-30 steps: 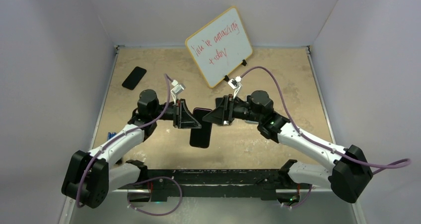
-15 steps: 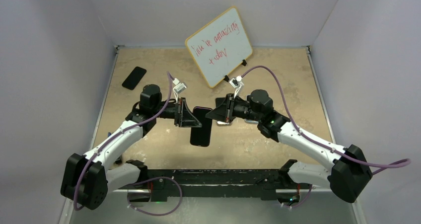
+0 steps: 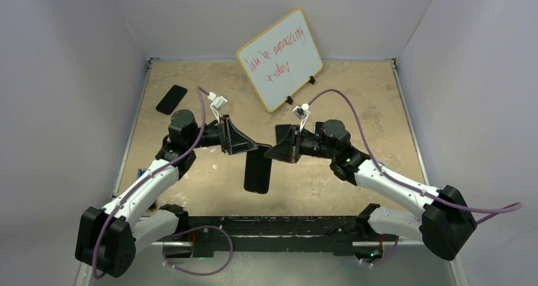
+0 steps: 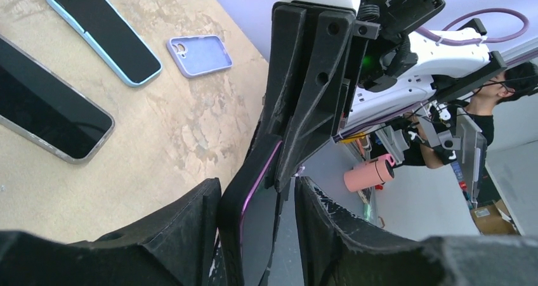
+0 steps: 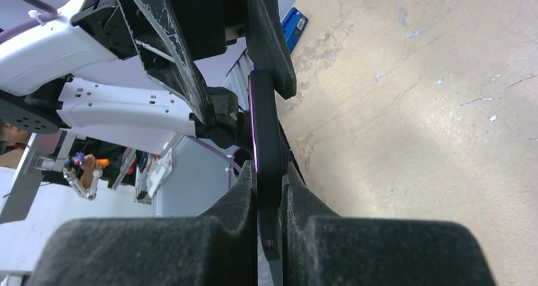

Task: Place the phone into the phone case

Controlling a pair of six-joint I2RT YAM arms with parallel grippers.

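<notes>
Above the middle of the surface (image 3: 355,108), in the top view, the phone (image 3: 257,172) is being held roughly flat in the air between the two arms, touching nothing below it. The right fingers (image 5: 235,216) are pinching it flat across its two faces (no gap is showing on either side in the right wrist view), so they are carrying it. The left fingers (image 4: 171,235) are standing partly open around the same phone. In the left wrist view a gap is showing between the phone's purple edge and the finger at the lower right of the frame. The other finger is sitting just beside or against the phone, and I cannot tell which. I am reading this as a hand-over, with the weight resting on the right arm.

A lilac case (image 4: 198,54), probably the one meant, is lying flat at the upper left of the left wrist view, well apart from the held phone, and nothing is sitting in it. A blue-cased phone (image 4: 101,32) and a silver-rimmed phone (image 4: 44,111) are lying near it, and a black phone (image 3: 171,99) is lying at the upper left of the top view. So the main step is not yet done: the phone is lifted and gripped, but carrying it over the case, lining it up and pressing it in are all remaining.
</notes>
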